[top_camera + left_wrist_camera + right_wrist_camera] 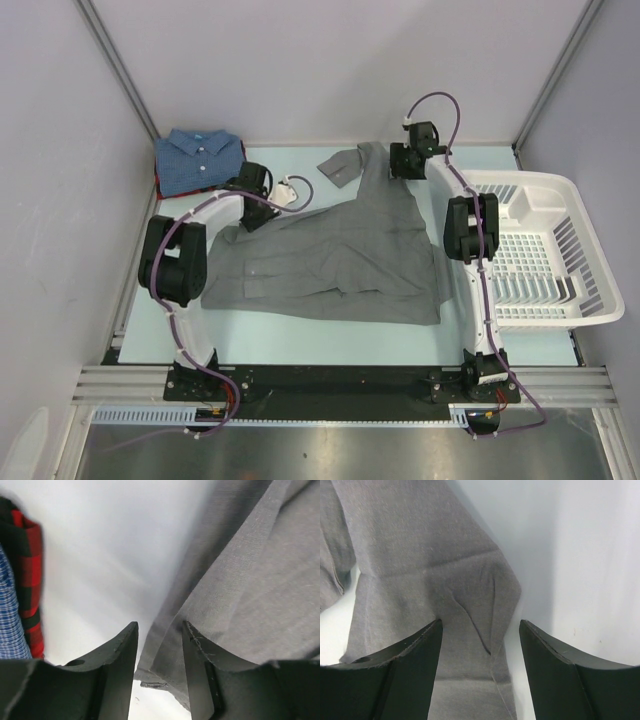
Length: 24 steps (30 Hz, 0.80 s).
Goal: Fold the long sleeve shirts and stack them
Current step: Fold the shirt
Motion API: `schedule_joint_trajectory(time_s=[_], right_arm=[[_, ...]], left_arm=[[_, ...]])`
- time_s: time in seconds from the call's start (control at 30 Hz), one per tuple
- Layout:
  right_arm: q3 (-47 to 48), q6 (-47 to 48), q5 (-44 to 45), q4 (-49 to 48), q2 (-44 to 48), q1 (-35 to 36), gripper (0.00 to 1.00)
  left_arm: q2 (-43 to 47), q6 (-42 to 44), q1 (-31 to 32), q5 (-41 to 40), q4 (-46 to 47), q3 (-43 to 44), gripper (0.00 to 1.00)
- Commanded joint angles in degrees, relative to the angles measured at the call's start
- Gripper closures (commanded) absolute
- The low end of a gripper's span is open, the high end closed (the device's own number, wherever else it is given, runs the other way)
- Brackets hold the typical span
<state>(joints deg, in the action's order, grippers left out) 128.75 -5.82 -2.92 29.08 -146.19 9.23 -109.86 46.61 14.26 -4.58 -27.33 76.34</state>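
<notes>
Straddling the edge of the plain mid-grey collared cloth shirt (330,255), spread across the pale blue table (300,340), with the left gripper (159,630), jaws partly apart, pinching nothing. Hovering the right gripper (480,625) over its far sleeve, jaws wide, holding nothing.

Basket (560,182) right, shirts (200,160) far-left, front free

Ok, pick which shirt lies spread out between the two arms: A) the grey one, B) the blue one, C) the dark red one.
A: the grey shirt lies spread across the middle of the table, while the blue shirt sits folded at the far left corner.
</notes>
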Motion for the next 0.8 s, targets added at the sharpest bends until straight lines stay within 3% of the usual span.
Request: schedule_joint_trajectory(time_s=[0.0,0.13,0.33,0.4,0.47,0.5,0.6,0.63,0.77], right_arm=[[4.6,-1.4,-1.5,1.1,-1.9,-0.4,0.33],[6.4,-4.0,-2.4,1.5,-3.2,-0.9,0.4],[5.7,-5.8,-0.9,1.9,-3.0,-1.5,0.74],[5.0,-5.6,-0.6,1.4,-2.2,-1.3,0.91],[4.4,-5.3,-0.9,0.9,-1.0,-1.3,1.0],[4.3,-5.1,-0.8,0.4,-0.6,-1.3,1.0],[3.3,-4.7,-0.6,-1.0,1.1,-1.3,1.0],[3.0,-4.6,-0.7,-1.1,1.5,-1.2,1.0],[1.8,-3.5,-0.9,-1.8,2.6,-0.6,1.0]], left_arm=[[-1.1,0.4,-1.1,-0.9,0.3,3.1,0.56],[-1.8,-0.3,-2.4,-0.2,-0.8,4.3,0.58],[-2.5,-1.3,-4.9,1.3,-3.3,7.2,0.59],[-2.6,-0.9,-5.6,2.0,-3.7,7.4,0.6],[-2.5,-0.8,-6.0,2.8,-4.5,7.5,0.63],[-2.1,-0.8,-6.3,4.0,-5.1,8.1,0.62],[0.9,0.4,-6.4,12.9,-9.6,8.0,0.47],[2.1,0.8,-6.3,14.2,-10.9,7.2,0.4],[7.2,2.5,-3.5,17.2,-11.0,0.4,0.29]])
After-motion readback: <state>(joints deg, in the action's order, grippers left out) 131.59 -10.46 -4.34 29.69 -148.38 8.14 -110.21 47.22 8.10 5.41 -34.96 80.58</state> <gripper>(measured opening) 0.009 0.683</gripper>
